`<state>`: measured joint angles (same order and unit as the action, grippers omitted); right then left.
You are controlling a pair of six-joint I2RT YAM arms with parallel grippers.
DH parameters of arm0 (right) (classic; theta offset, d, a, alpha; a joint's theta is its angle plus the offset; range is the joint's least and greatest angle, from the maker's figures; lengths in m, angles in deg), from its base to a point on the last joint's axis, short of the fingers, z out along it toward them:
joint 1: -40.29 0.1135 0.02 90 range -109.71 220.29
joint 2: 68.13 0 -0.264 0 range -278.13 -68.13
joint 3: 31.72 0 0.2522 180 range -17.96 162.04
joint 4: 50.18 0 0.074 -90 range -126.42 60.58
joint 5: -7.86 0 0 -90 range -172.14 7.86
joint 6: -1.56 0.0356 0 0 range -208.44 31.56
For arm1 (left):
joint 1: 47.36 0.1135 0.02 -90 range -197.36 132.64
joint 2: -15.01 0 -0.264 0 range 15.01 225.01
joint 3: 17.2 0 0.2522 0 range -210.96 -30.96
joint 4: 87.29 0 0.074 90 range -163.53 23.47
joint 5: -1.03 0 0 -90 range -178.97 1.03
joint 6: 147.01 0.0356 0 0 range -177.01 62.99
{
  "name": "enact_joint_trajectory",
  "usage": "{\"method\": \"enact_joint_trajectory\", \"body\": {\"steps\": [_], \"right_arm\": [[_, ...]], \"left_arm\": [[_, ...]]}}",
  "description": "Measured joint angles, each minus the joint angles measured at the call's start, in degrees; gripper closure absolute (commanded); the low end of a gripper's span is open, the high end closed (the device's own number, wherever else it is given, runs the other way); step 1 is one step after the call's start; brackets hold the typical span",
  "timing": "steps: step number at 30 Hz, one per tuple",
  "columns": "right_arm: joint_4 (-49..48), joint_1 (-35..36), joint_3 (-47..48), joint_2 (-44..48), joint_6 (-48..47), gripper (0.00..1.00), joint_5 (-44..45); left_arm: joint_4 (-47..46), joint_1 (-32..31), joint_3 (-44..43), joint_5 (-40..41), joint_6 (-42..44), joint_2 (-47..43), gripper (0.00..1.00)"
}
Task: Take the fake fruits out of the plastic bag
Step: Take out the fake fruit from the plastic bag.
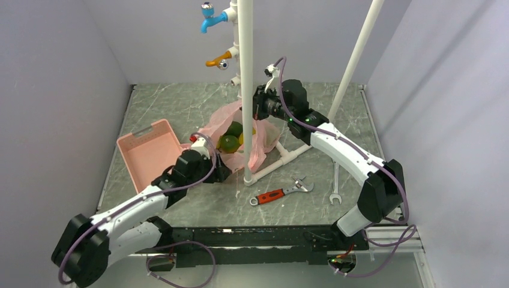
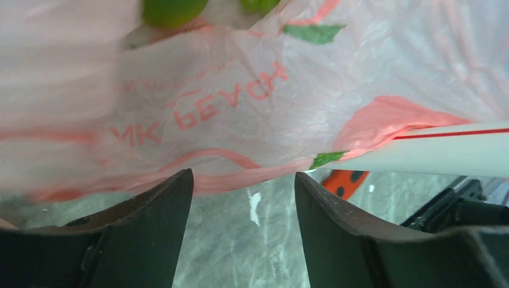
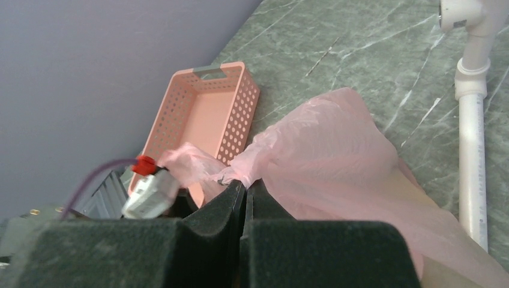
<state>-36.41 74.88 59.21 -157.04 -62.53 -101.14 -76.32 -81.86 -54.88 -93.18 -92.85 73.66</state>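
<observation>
The pink plastic bag (image 1: 258,147) lies mid-table around the foot of a white pole, with its mouth lifted. Inside it I see green fake fruits (image 1: 228,143), one of them more yellow. My right gripper (image 1: 258,110) is shut on the bag's top edge; the right wrist view shows its jaws (image 3: 245,183) pinching a fold of the pink plastic (image 3: 336,156). My left gripper (image 1: 223,170) is open and empty, low at the bag's near-left edge. In the left wrist view the gripper (image 2: 243,175) points at the printed bag (image 2: 240,108), with green fruits (image 2: 171,9) showing through at the top.
A rigid pink slotted basket (image 1: 150,153) stands left of the bag. A white pipe frame (image 1: 246,90) rises through the bag area, its foot pipe (image 1: 282,161) angling forward. A red-handled adjustable wrench (image 1: 281,193) and a steel spanner (image 1: 335,186) lie in front. Taps (image 1: 210,15) hang at the back.
</observation>
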Motion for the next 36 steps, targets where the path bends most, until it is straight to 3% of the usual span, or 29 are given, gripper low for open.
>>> {"method": "enact_joint_trajectory", "body": {"steps": [3,8,12,21,32,36], "right_arm": [[0.1,0.0,-0.6,0.5,-0.6,1.00,-0.8],[0.5,0.0,-2.9,2.2,-1.0,1.00,-1.2],[0.4,0.0,-3.5,2.8,-1.0,1.00,-1.8],[0.3,0.1,-4.1,2.8,-1.1,1.00,-2.6],[-0.2,0.1,-10.7,6.8,-1.5,1.00,-4.5],[-0.5,0.1,-13.5,7.9,-1.5,1.00,-5.1]], "left_arm": [[4.2,-0.1,-3.9,0.6,1.4,-4.1,0.28],[7.9,-0.1,-15.1,2.9,5.4,-3.9,0.33],[7.7,-0.1,-21.5,5.1,7.5,2.1,0.40],[8.2,-3.2,-26.6,13.7,7.7,21.2,0.39],[9.0,-4.2,-33.7,25.6,6.5,32.4,0.38],[10.3,-4.2,-35.3,27.0,6.4,36.0,0.32]]}}
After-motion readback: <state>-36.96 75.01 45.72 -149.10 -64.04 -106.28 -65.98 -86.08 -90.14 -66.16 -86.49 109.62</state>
